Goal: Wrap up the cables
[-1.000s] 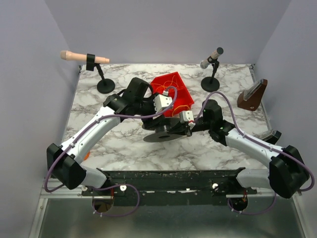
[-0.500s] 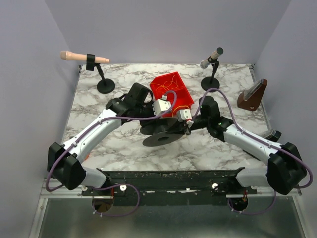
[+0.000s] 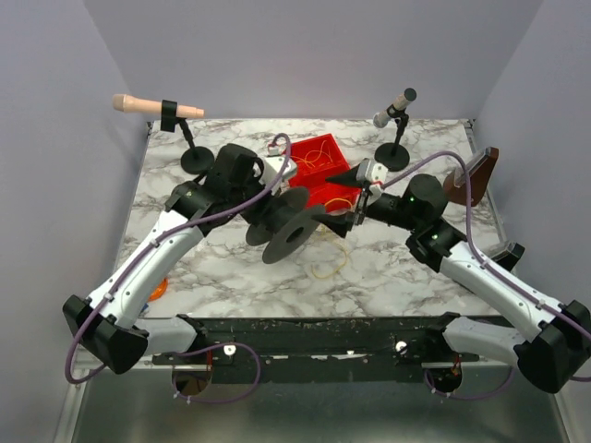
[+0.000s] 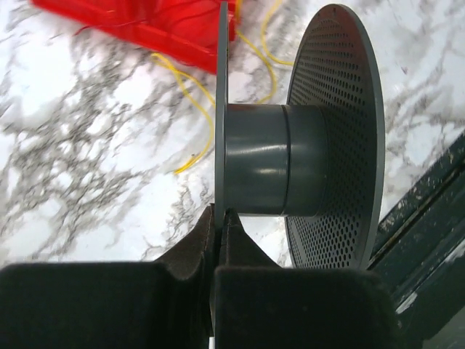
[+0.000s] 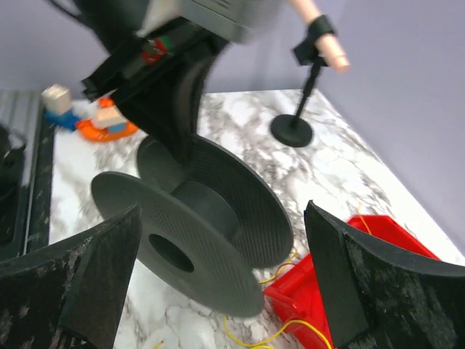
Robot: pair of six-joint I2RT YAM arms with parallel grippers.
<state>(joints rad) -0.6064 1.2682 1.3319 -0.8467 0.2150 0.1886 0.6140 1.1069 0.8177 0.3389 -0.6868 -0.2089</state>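
Left wrist view: my left tool [image 4: 218, 218] is clamped on the spool [image 4: 269, 160] rim. My right tool [image 5: 221, 240] is wide apart. Cables [image 4: 195, 86] lie on the tabletop [image 4: 87, 160]

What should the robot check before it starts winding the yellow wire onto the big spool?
1. Spool gripped: left jaws shut on one flange. Ok.
2. Right jaws open, holding nothing. Ok.
3. Cable wound on the spool's hub: hub is bare. Not ok.
4. Cable within reach: some lies loose on the table beside the red bin. Ok.
5. Where the cable's end is: cannot tell.
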